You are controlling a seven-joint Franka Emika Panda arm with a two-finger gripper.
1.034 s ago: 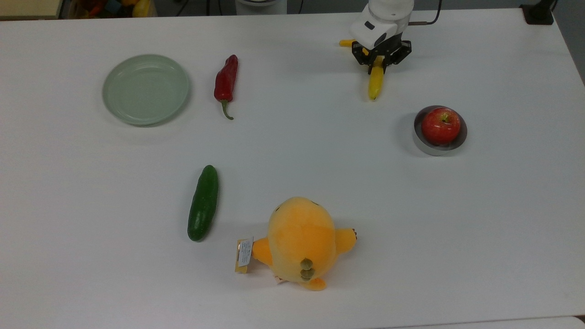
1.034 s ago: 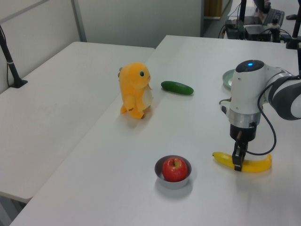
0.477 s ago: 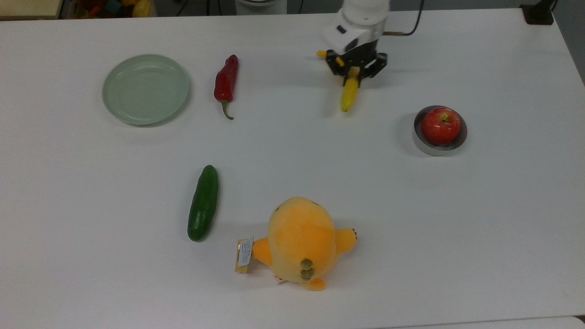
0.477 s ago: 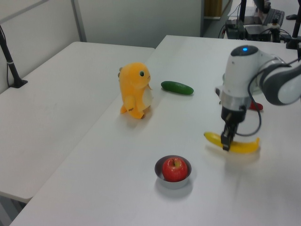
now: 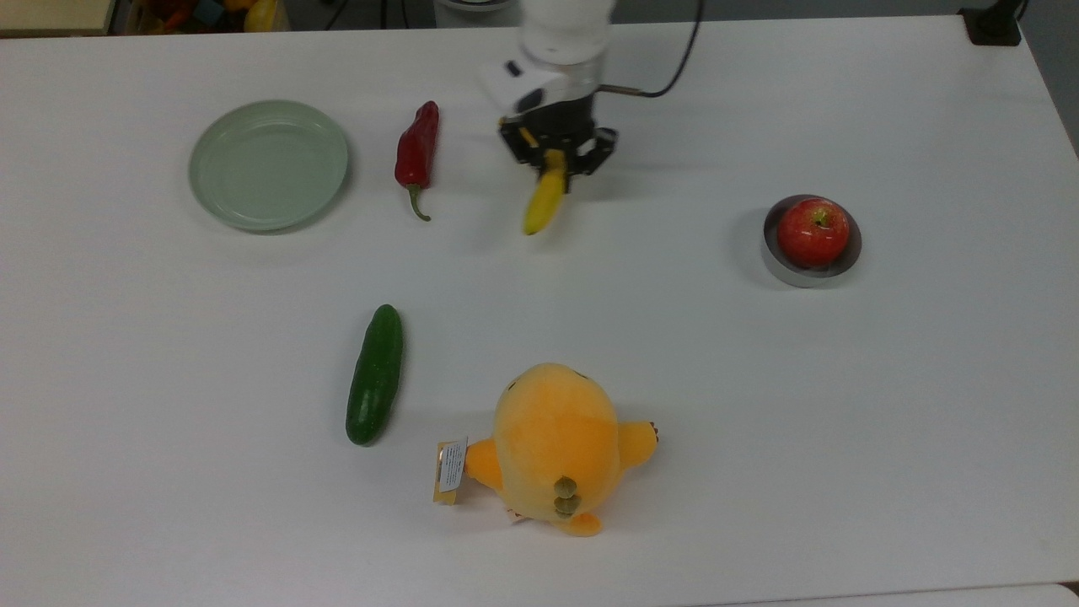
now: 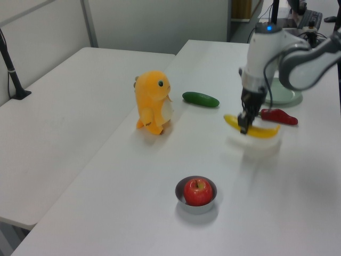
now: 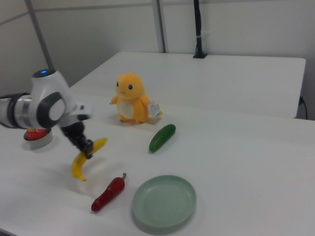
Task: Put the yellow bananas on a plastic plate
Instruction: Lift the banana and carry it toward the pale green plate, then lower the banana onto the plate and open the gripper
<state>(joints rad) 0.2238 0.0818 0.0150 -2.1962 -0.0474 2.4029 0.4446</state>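
My gripper is shut on the yellow banana, holding it near its middle clear above the table. A shadow lies on the tabletop under the banana in the left view. The pale green plastic plate lies bare at the top view's upper left; part of its rim shows behind the arm in the left view. The banana hangs to the top view's right of the plate, with the red pepper between them.
A red chili pepper lies between banana and plate. A green cucumber, an orange-yellow plush toy and a red apple in a small grey metal dish also sit on the white table.
The gripper has carried the banana toward the top view's left, from near the apple dish to just beside the red pepper, lifted higher off the table.
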